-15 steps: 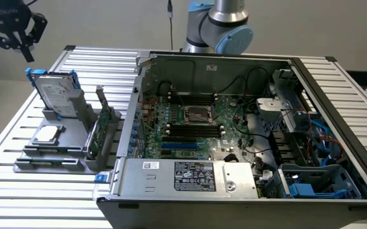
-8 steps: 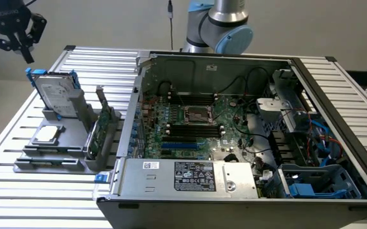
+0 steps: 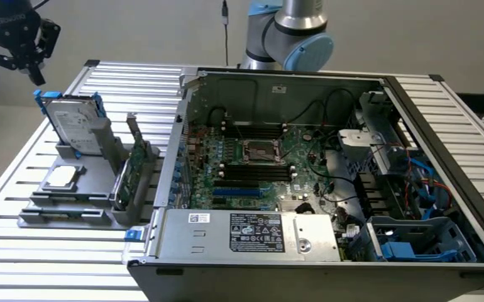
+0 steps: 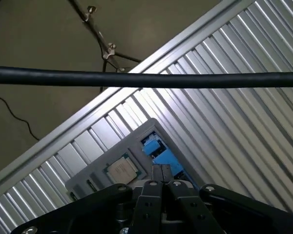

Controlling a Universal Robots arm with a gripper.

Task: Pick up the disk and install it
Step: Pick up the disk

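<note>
The disk (image 3: 74,129) stands upright in a grey holder (image 3: 66,204) on the exterior view's left; it is silver-grey with a white label and blue rails. My black gripper (image 3: 36,78) hangs above and a little to the exterior view's left of its top edge, apart from it. In the wrist view the fingers (image 4: 162,174) are pressed together with nothing between them. Just beyond them is the disk's blue rail (image 4: 158,152), seen from above.
A small square chip (image 3: 63,177) (image 4: 122,169) and a thin green card (image 3: 137,165) share the holder. The open computer case (image 3: 326,170) takes up the middle and right of the slatted metal table (image 3: 24,251), with a blue bay (image 3: 418,242) at its front right. A black cable (image 4: 146,79) crosses the wrist view.
</note>
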